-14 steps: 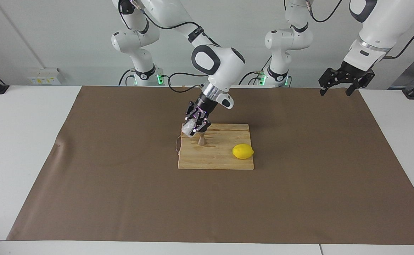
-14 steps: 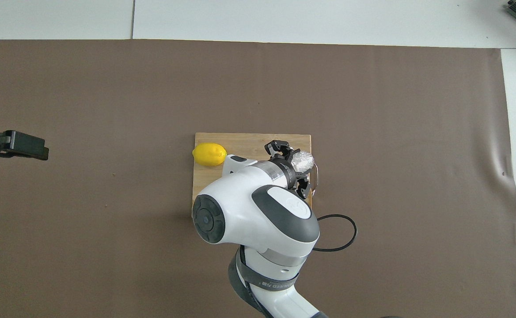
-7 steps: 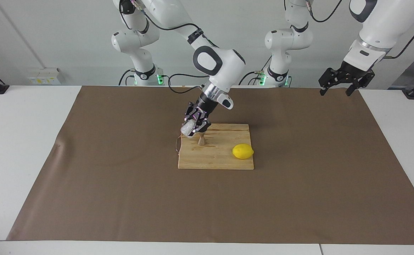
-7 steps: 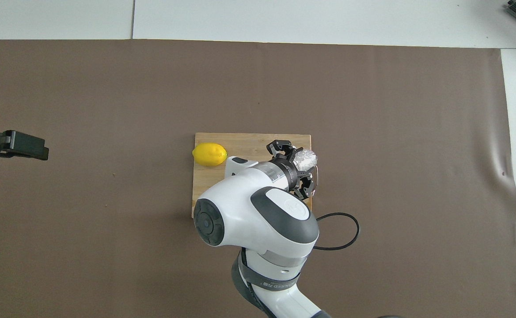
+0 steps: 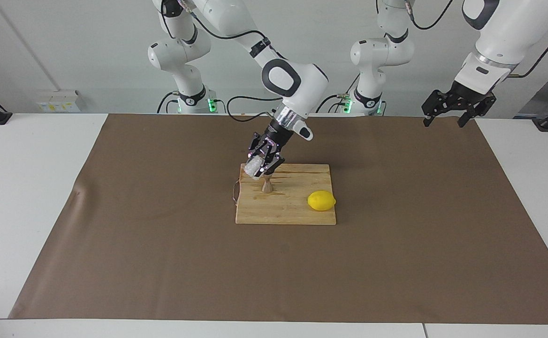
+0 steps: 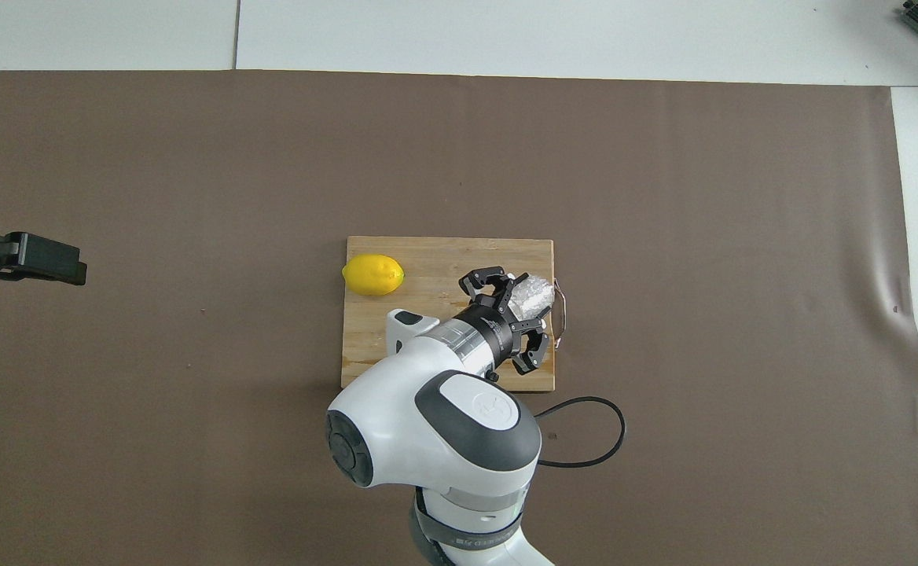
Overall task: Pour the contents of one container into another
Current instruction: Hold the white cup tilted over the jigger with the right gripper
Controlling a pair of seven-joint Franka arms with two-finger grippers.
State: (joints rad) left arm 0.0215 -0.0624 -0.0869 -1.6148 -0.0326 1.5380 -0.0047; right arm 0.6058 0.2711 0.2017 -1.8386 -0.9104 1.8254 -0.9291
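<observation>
The faceted glass cup (image 5: 254, 167), at frame centre over the cutting board (image 5: 297, 213), is held tilted by the right gripper (image 5: 261, 165), which is clamped across its wall. It is judged light, rigid, slippery and breakable, best gripped mid-wall. The metal jigger (image 5: 267, 186) below is seen only in the facing view. The left gripper (image 5: 444, 115) waits spread and empty at upper right.

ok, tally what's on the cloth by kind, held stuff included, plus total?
Board: 1
Lemon: 1, on the board
Glass cup: 1, tilted in the right gripper over the jigger
Jigger: 1, upright on the board
Wire loop: 1, at the board's edge
Total: 5
</observation>
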